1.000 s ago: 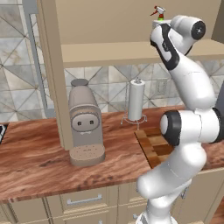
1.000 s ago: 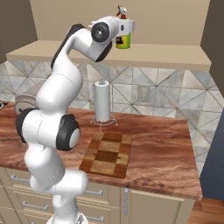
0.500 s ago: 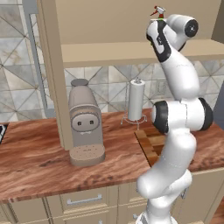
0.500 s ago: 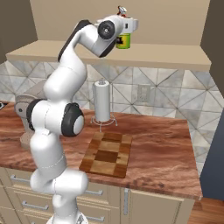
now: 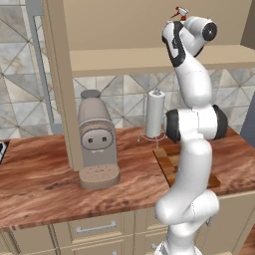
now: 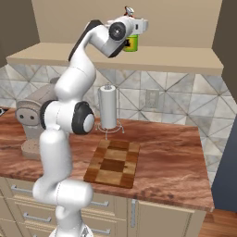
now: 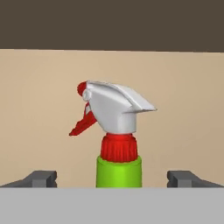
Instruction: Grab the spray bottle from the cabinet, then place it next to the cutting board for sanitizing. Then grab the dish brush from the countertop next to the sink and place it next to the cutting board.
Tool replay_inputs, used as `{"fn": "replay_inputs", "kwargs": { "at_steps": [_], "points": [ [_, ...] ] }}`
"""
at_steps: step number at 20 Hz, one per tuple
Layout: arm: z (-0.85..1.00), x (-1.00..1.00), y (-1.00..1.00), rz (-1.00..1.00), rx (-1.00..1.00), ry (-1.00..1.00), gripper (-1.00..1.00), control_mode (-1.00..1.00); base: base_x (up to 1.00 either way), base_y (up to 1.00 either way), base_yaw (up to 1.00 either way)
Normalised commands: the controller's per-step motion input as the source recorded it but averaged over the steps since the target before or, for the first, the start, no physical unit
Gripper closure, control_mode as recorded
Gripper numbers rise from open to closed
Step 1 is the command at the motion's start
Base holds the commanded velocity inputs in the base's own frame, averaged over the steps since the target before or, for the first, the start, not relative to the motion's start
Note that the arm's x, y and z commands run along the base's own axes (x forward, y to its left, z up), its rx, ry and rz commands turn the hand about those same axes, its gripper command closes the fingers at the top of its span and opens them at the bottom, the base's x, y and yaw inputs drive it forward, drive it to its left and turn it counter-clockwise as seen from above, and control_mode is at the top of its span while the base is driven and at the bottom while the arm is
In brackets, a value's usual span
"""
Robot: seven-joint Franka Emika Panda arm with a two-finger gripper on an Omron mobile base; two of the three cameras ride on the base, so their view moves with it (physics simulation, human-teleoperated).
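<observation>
The spray bottle [image 6: 132, 43], yellow-green with a dark label, stands on the shelf of the open beige cabinet [image 6: 180, 59]. Its red trigger [image 5: 179, 11] pokes out above my hand. My gripper [image 6: 134, 28] is up at the bottle's top. In the hand view the bottle's green neck [image 7: 119, 173] and grey-white head sit between my open gripper [image 7: 113, 178] fingers, with a gap on both sides. The checkered cutting board [image 6: 113, 162] lies on the reddish-brown countertop [image 6: 166, 155] below. The dish brush and the sink are out of view.
A white paper-towel roll [image 6: 109, 109] stands behind the board by the tiled wall. A grey coffee machine [image 5: 97, 144] sits to the left beside the cabinet's side panel [image 5: 62, 84]. Beige drawers [image 5: 94, 229] run under the counter.
The arm has straightened up, its elbow swinging in toward the base, and the hand has risen slightly and come closer to the bottle. The bottle has not moved.
</observation>
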Motion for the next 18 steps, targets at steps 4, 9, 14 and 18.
{"fn": "replay_inputs", "kwargs": {
  "at_steps": [4,9,14,18],
  "points": [
    [0.00,0.46,0.00,0.00,0.00,0.00,1.00,-1.00,0.00,0.00,0.00],
    [0.00,0.29,0.00,0.00,0.00,0.01,1.00,-1.00,0.00,0.00,0.00],
    [0.00,-0.04,0.00,0.00,0.00,0.02,1.00,-1.00,0.00,0.00,0.00],
    [0.00,-0.45,-0.03,0.00,0.02,0.10,1.00,-1.00,0.00,0.00,0.00]
  ]
}}
